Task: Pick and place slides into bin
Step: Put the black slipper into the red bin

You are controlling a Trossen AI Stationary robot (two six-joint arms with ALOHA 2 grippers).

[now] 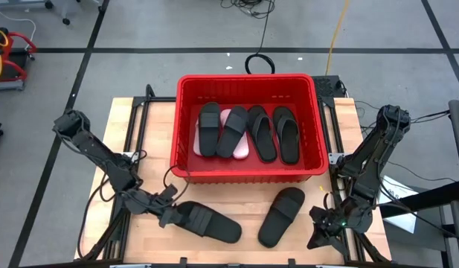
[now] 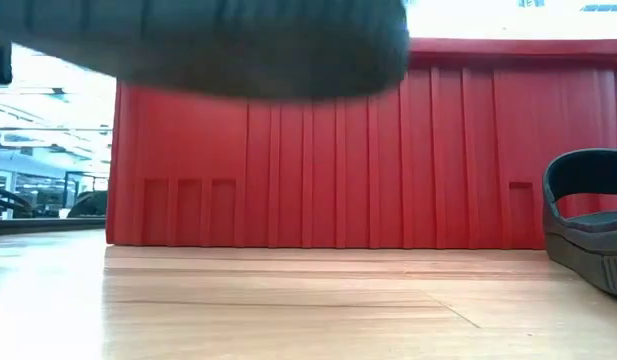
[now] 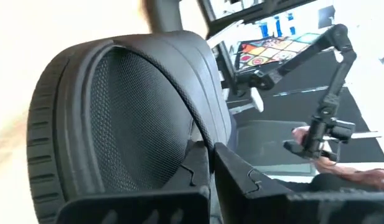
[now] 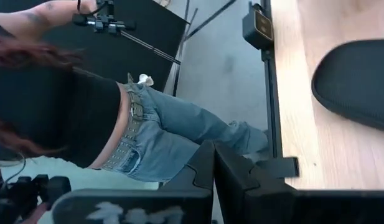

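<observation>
Left pincer (image 1: 169,211) low over bench (image 1: 244,201), arm stretched, clenched on black sandal's (image 1: 207,222) strap. Right pincer (image 1: 323,225) clenched empty at bench's corner.

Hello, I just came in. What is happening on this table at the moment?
A two-armed robot is putting slides into the red bin. Four black slides and two pink ones already lie inside. The left tool is shut on a black slide in front of the bin, lifted off the wood in the low view. Another black slide lies on the table, and the right tool waits shut at the table's near right corner.
</observation>
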